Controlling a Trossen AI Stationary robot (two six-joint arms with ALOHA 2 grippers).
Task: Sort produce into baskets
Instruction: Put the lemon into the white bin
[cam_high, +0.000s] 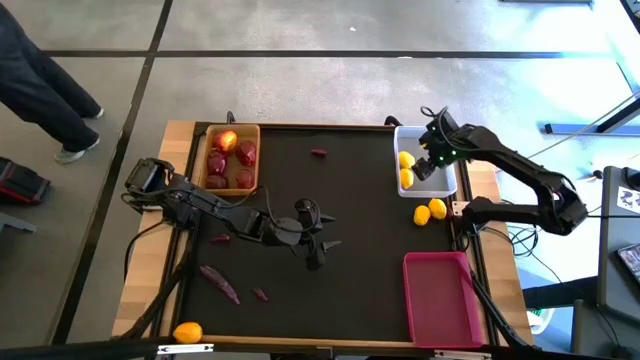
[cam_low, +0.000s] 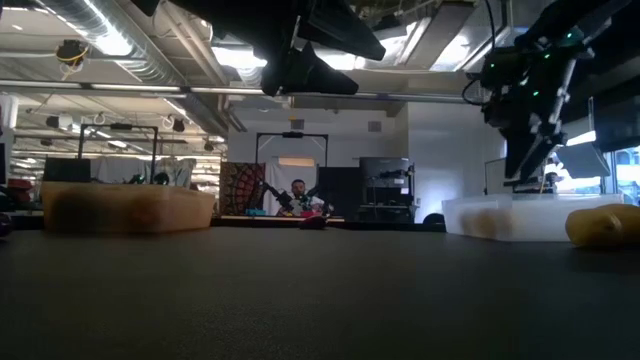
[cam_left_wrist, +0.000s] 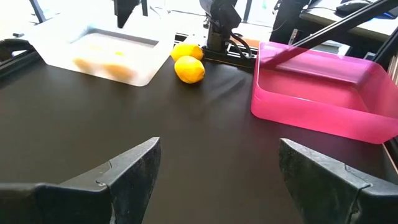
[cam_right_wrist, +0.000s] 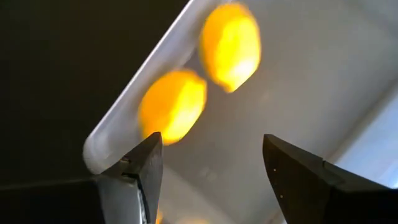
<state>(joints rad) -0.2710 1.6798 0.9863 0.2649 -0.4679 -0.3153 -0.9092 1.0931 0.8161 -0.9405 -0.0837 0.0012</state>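
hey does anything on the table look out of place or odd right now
One yellow fruit sits alone near the table's edge, far from the white basket that holds two like it. Two more yellow fruits lie on the mat just outside that basket, and the pink basket is empty. Nothing looks spilled or damaged.

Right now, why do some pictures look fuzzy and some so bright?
In the right wrist view, the two lemons in the white bin look smeared and soft. In the low view, the wooden bin and the nearest lemon are blurred and dim, and the ceiling lights glare. In the left wrist view, the white bin looks washed out, while the pink bin is sharp.
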